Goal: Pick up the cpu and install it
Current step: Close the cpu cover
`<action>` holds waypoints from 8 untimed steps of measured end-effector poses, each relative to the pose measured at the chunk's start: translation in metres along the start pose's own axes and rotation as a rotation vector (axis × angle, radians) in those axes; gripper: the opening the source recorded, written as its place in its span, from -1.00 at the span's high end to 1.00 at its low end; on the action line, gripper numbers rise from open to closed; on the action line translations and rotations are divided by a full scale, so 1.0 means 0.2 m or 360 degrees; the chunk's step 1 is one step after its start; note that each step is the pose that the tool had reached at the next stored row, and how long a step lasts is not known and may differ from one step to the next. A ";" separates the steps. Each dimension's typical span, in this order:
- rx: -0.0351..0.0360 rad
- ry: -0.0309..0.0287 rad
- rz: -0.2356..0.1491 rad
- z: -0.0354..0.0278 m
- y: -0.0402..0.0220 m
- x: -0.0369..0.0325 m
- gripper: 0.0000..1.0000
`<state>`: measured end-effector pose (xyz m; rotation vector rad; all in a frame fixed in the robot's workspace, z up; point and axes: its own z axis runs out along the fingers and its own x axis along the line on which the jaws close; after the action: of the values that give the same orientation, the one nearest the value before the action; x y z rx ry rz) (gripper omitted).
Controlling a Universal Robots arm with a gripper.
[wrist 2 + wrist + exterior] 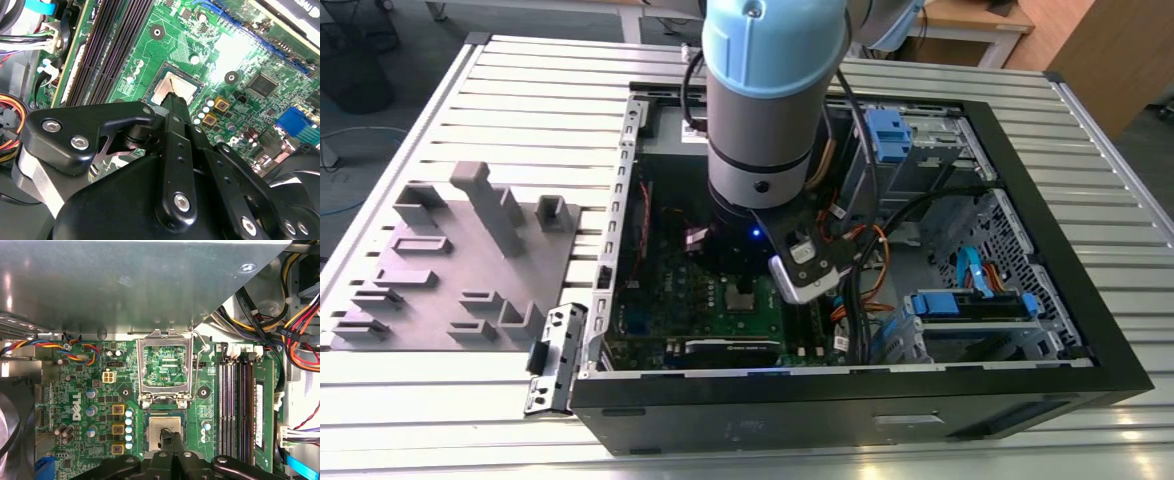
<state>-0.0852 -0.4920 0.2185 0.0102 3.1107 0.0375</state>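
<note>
The cpu (pixel 156 427) lies flat in the open socket of the green motherboard (pixel 85 405), its silvery top (pixel 164 86) facing up. My gripper (pixel 168 433) hangs right over it, with the two black fingers closed together and their tips (pixel 175 100) at or just above the chip's centre. Whether the tips touch the chip I cannot tell. The shiny socket frame (pixel 165 365) stands flipped open beside the socket. In the exterior view the arm (pixel 767 100) reaches down into the open computer case (pixel 854 390) above the board (pixel 700 300).
Memory slots (pixel 240 405) run along one side of the socket, and bundles of coloured cables (pixel 295 315) lie past them. A grey plastic tray with upright blocks (pixel 454 260) sits on the slatted table at the exterior view's left. Blue drive brackets (pixel 967 300) fill the case's other half.
</note>
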 end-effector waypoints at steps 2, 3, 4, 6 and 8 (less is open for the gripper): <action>0.0000 0.00000 0.0000 0.006 0.000 0.000 0.79; 0.0000 0.00000 0.0000 0.009 0.000 -0.001 0.79; 0.0000 0.00000 0.0000 0.012 0.000 -0.005 0.79; 0.0000 0.00003 0.0000 0.017 0.001 -0.018 0.79; 0.0000 0.00001 0.0000 0.021 0.002 -0.037 0.79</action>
<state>-0.0778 -0.4916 0.2145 0.0106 3.1108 0.0377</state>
